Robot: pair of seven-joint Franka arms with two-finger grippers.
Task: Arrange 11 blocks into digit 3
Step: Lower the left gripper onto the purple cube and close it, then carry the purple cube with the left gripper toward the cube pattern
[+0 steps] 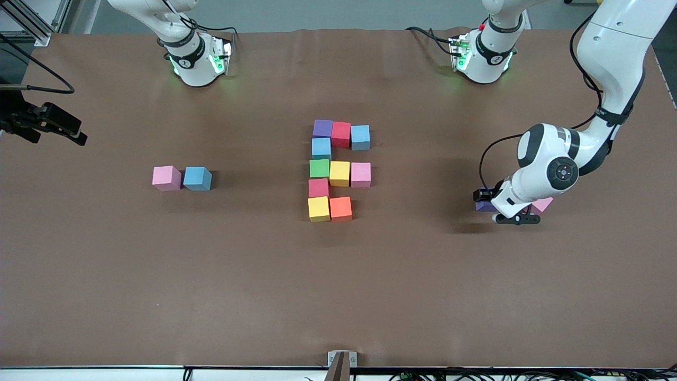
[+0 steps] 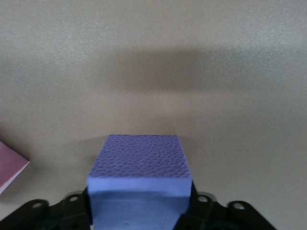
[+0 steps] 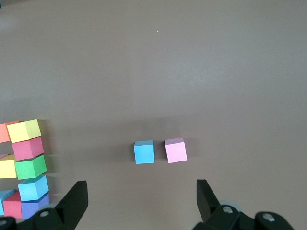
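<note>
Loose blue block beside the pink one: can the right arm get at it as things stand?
Probably yes. The right hand hangs open over bare table, and the blue block has only the pink block beside it; its other sides look free. The left hand is busy elsewhere with a purple block.

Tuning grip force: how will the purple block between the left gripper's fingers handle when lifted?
The purple block probably resists slipping: its top looks pebbled and matte. Flat faces suit the left gripper. Likely light foam, so it may dent.

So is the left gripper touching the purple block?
Not yet. The left wrist view shows the purple block between the left gripper's fingers, a finger closing in on each side.
</note>
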